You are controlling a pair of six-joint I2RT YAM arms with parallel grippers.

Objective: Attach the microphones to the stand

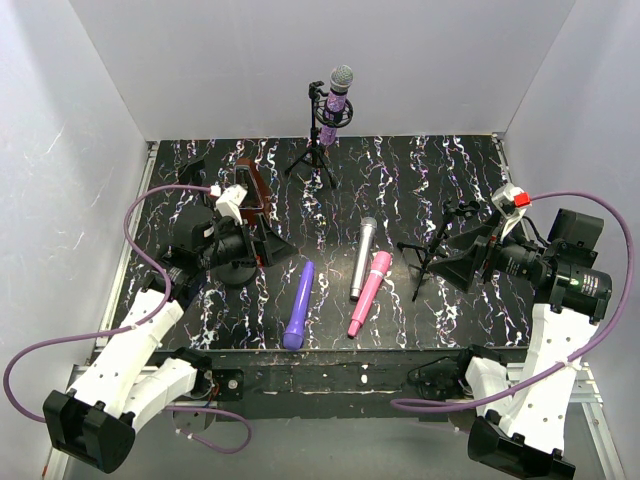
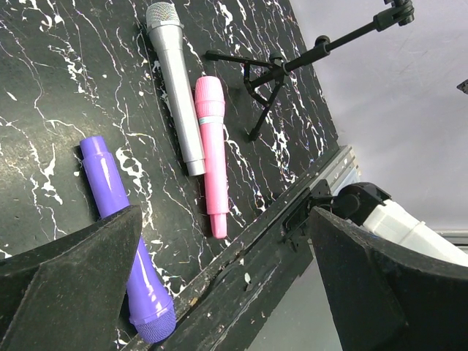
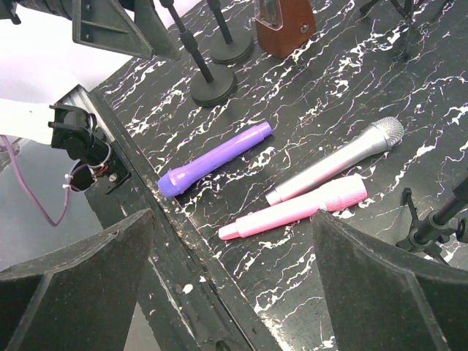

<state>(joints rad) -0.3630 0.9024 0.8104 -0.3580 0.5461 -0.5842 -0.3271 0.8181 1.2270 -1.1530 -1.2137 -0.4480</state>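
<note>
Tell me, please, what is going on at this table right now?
Two robot arms are fitting microphones onto stands. The glittery purple microphone already sits in the tripod stand at the back. The violet microphone, silver-grey microphone and pink microphone lie side by side on the table near the front edge. The left gripper and right gripper are both open and empty, hovering on either side of them.

Smooth, glossy violet microphone; matt silver-grey microphone; pink microphone, probably plastic; marbled table.

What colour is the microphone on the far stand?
The microphone is purple, with a grey mesh head; top external view.
</note>
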